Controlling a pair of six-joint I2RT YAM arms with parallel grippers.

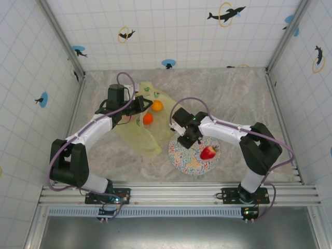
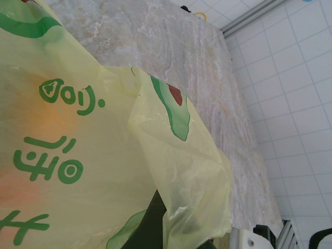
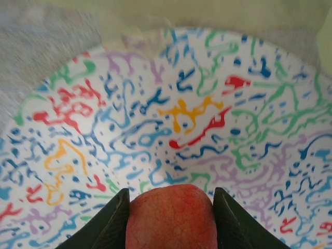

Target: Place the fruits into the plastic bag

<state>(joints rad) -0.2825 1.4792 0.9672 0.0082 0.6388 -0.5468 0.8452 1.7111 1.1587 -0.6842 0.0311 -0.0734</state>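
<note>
Careful: your right gripper [image 1: 186, 139] seems to pinch a red fruit [image 3: 171, 220] only at its fingertips over the plate [image 1: 181, 162], so it could squirt free before reaching the bag [image 1: 139, 137], clenched by the left gripper [image 1: 139, 106] just left.

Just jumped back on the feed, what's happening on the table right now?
The left gripper is shut on the edge of the plastic bag. Two orange fruits lie at the bag, seemingly inside it. The right gripper is over the speckled plate, closed on a reddish fruit. A strawberry lies on the plate, not yet bagged.
</note>
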